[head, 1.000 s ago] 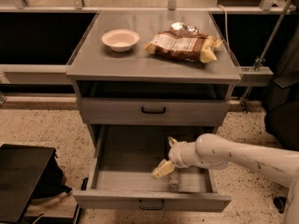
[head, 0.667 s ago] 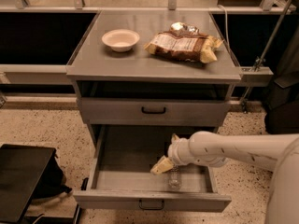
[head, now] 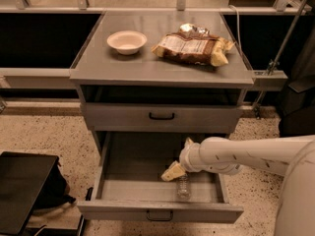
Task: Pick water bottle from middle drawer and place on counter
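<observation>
Gripper: my gripper is reaching into the middle drawer from 3 o'clock and hanging over the right half of its tray.
Fingers: my two tan fingers are standing apart, and nothing is sitting between them.
Water bottle: the water bottle is lying on the drawer floor at 6 o'clock of my gripper, just beside the nearer finger, with its length running back to front. I cannot tell whether finger and bottle are touching.
Middle drawer: it is standing pulled out beneath a shut upper drawer.
Counter: the counter is carrying a white bowl at 10 o'clock and a crinkled snack bag at 2 o'clock.
Arm: my white arm is stretching in from 3 o'clock.
</observation>
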`<state>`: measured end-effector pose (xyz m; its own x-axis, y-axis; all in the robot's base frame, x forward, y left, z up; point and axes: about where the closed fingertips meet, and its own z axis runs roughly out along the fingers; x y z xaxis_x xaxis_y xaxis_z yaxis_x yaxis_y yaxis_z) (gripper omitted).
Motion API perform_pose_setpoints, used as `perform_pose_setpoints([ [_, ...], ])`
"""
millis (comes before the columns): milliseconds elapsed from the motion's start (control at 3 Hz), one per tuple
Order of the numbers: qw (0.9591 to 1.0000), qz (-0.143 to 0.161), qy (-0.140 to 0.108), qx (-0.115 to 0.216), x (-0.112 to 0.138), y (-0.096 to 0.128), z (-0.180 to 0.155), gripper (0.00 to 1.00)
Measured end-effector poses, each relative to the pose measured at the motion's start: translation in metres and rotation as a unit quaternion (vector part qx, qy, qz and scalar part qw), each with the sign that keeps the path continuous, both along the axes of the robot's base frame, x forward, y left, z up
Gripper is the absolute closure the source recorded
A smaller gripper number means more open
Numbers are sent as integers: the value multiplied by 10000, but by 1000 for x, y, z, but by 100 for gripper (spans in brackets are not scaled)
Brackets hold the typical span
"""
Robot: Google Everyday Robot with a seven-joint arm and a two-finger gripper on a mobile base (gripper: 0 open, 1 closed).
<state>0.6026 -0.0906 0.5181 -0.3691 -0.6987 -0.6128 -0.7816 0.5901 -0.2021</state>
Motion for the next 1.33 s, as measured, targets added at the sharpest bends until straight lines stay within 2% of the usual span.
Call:
perform_pose_setpoints([
  [333,9992,-122,280,245,-4,-20,-22,0],
  [667,9964,-418,698,230,-19,-55,-55,0],
  [1000,9964,-417,698,231,-19,-55,-55,0],
  [1333,9933,-155,959,623,-25,-36,-75,0],
])
